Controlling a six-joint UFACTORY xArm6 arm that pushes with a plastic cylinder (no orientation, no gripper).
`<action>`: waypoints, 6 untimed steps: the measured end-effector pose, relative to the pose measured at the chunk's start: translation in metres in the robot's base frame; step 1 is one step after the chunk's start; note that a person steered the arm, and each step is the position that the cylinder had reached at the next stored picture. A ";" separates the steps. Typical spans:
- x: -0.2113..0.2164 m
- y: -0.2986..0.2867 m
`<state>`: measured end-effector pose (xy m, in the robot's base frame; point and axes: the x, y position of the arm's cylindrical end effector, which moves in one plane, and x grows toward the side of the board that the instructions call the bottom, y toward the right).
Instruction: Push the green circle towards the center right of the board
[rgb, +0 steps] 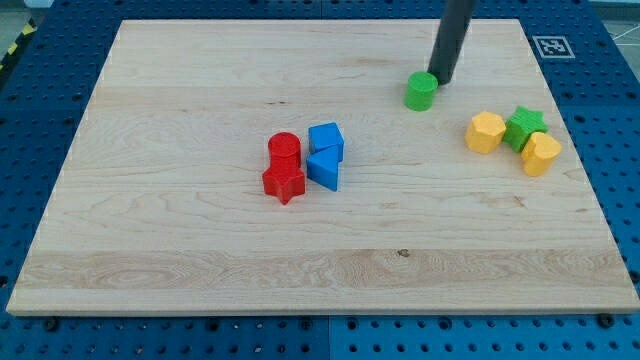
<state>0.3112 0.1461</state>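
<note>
The green circle (421, 91) is a short green cylinder in the upper right part of the wooden board (200, 250). My tip (442, 78) is at the end of the dark rod that comes down from the view's top. It stands just to the upper right of the green circle, touching or almost touching it.
To the right lie a yellow hexagon (486, 132), a green star (524, 127) and a second yellow block (541, 153), close together. Near the middle sit a red cylinder (284, 150), a red star (284, 183), a blue cube (326, 141) and a blue triangle (324, 168).
</note>
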 end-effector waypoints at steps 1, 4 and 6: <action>-0.008 -0.016; 0.043 -0.052; 0.055 -0.004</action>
